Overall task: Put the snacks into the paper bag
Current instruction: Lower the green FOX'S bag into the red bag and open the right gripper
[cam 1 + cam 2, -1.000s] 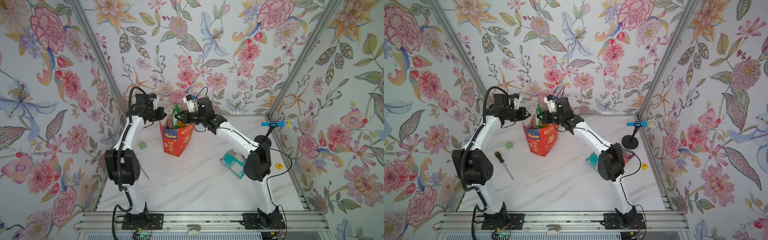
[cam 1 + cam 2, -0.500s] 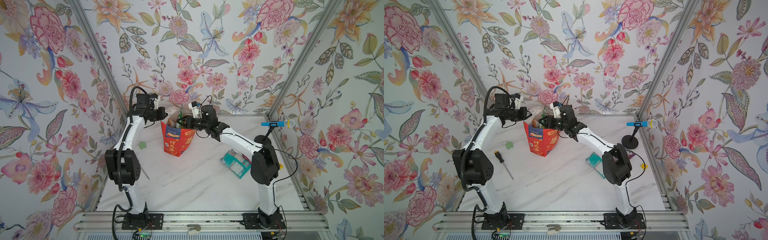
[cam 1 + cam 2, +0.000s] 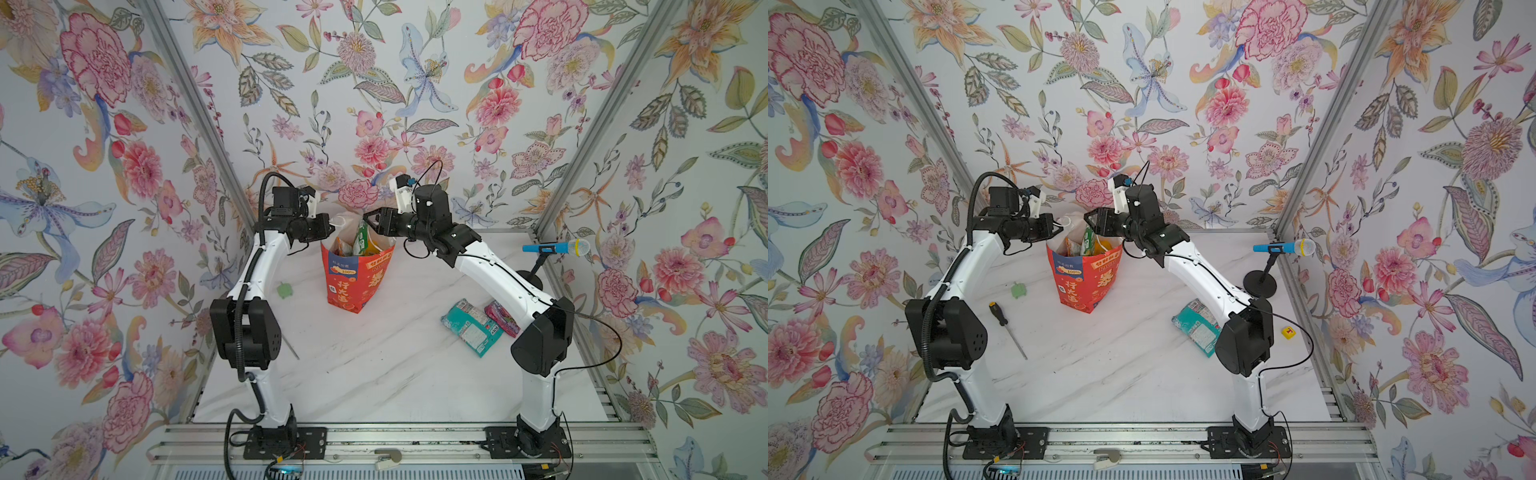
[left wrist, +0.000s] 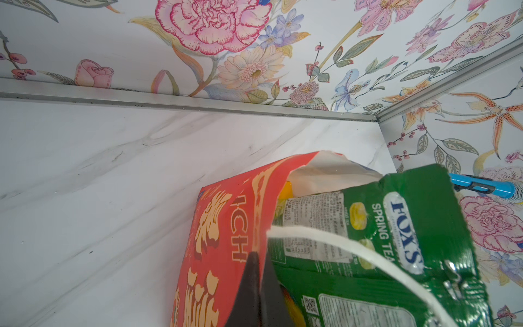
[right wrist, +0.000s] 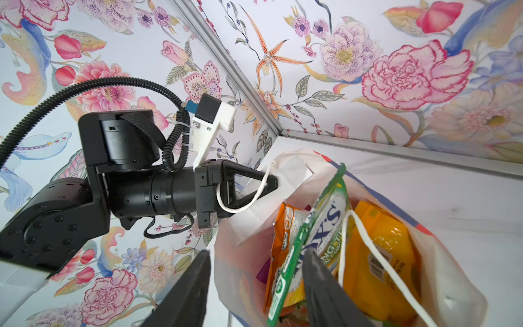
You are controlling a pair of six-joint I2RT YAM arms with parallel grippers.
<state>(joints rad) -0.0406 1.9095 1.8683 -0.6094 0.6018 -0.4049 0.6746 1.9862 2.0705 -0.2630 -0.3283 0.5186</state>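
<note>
Snack packets (image 5: 379, 254) in glossy orange and yellow plastic stand on edge inside the red-orange paper gift bag (image 3: 358, 276). It sits upright on the white marble-patterned tabletop (image 3: 374, 374) with its white-lined mouth open. A green glossy plastic packet (image 5: 325, 203) pokes up out of that mouth, crinkled along its top seam. The right end effector (image 5: 254, 286) hangs just above the bag's mouth with its jaws well apart. The thin green packet stands between them, loose rather than pinched. The left end effector (image 5: 273, 181) is closed narrow at the bag's left rim, apparently pinching the paper wall, though the white cord handle (image 5: 237, 211) looped over it hides the exact contact.

Two snacks lie outside the bag: a teal flat plastic packet (image 3: 471, 326) and, just beside it, a purple flat plastic packet (image 3: 502, 318). Both lie flat on the tabletop to the bag's right and nearer the arm bases. From the right end effector they lie well apart, down toward that arm's own base, so that arm is the nearer one. The teal packet's long axis runs diagonally, from the bag's side toward the near right. Both look slick and thin, so a pinch across a seam edge seems the likely grasp.
</note>
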